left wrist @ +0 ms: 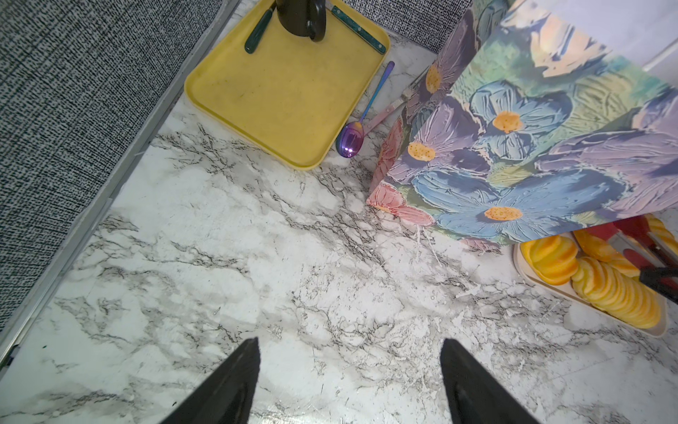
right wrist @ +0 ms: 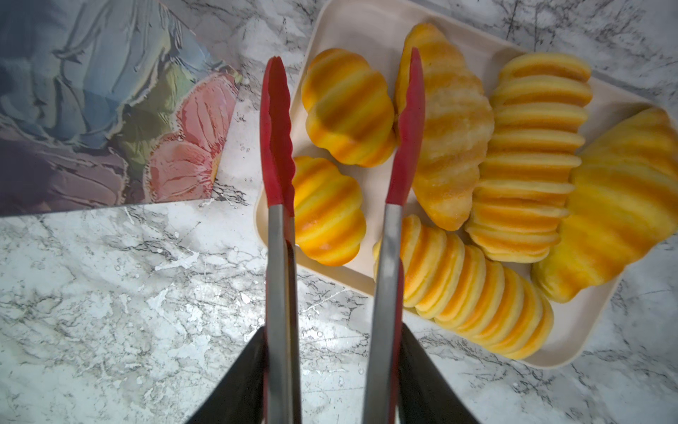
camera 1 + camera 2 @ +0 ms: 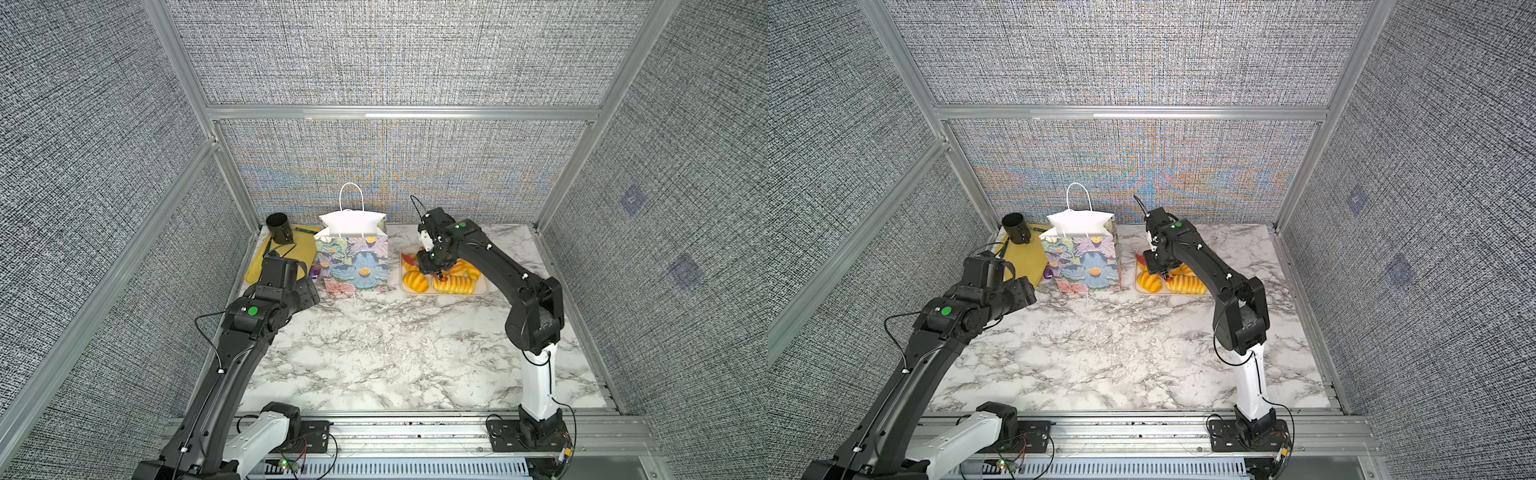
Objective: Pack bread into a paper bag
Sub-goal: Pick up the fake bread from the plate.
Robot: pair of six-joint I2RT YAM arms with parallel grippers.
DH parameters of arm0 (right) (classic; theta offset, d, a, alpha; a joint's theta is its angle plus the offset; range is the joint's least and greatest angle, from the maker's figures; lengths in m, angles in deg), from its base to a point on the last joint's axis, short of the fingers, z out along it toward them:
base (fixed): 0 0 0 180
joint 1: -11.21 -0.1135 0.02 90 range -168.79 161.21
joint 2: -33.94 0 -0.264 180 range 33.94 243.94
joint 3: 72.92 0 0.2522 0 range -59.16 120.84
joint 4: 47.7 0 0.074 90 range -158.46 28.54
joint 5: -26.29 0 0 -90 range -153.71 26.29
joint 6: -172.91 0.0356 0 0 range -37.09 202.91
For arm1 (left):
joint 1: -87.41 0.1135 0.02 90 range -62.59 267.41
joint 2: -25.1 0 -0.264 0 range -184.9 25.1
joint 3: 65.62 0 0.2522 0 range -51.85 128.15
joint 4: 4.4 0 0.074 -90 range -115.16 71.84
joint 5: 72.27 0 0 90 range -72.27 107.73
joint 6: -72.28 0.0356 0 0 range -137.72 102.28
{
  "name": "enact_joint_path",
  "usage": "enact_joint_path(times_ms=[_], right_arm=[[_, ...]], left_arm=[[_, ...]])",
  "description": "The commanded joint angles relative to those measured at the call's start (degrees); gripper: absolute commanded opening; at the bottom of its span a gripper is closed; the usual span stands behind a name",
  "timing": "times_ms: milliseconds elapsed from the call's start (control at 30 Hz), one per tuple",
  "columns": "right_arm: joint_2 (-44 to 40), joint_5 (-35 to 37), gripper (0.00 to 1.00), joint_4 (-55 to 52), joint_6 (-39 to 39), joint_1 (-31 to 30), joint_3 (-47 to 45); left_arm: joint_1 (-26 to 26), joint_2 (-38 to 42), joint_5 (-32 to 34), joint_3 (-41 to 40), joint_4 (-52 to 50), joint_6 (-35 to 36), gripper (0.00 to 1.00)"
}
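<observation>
The flowered paper bag [image 3: 353, 257] [image 3: 1084, 257] [image 1: 532, 147] stands upright and open at the back centre. Several golden ridged bread pieces [image 3: 453, 284] [image 3: 1185, 284] [image 2: 524, 154] lie on a beige tray [image 3: 484, 289] [image 2: 367, 22] to its right. My right gripper [image 3: 434, 266] [image 2: 334, 330] is shut on red-tipped steel tongs [image 2: 279, 147], which point down over the tray. The tong tips stand apart, with a small round roll [image 2: 348, 110] between them in the wrist view. My left gripper [image 3: 309, 291] [image 1: 348, 345] hangs open and empty over the marble, left of the bag's front.
A yellow tray [image 3: 303, 249] [image 1: 286, 91] at the back left carries a black cup [image 3: 277, 227] and green-handled utensils [image 1: 258, 31]. A purple spoon [image 1: 350, 137] and a pink fork lie between that tray and the bag. Fabric walls enclose the table on three sides.
</observation>
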Motion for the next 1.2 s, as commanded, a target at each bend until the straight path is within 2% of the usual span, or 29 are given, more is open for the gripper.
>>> enact_joint_path(times_ms=[0, 633, 800, 1000, 1167], right_arm=[[-0.6, -0.6, 0.52, 0.6, -0.5, -0.1, -1.0], [3.6, -1.6, 0.51, 1.8, -1.5, 0.6, 1.6], [4.5, -2.3, 0.46, 1.8, -1.5, 1.2, 2.3], [4.1, -2.9, 0.33, 1.9, -1.7, 1.4, 1.0], [2.6, -2.9, 0.28, 2.3, -1.5, 1.6, -0.8]], left_arm=[[0.1, -0.1, -0.1, 0.2, 0.4, -0.1, 0.81], [0.1, -0.3, 0.2, 0.6, 0.4, 0.2, 0.81], [0.0, -0.3, 0.3, 0.7, 0.3, 0.4, 0.81], [0.1, -0.1, 0.4, 0.5, 0.1, 0.2, 0.81], [0.0, -0.1, 0.5, 0.7, 0.1, 0.2, 0.81]])
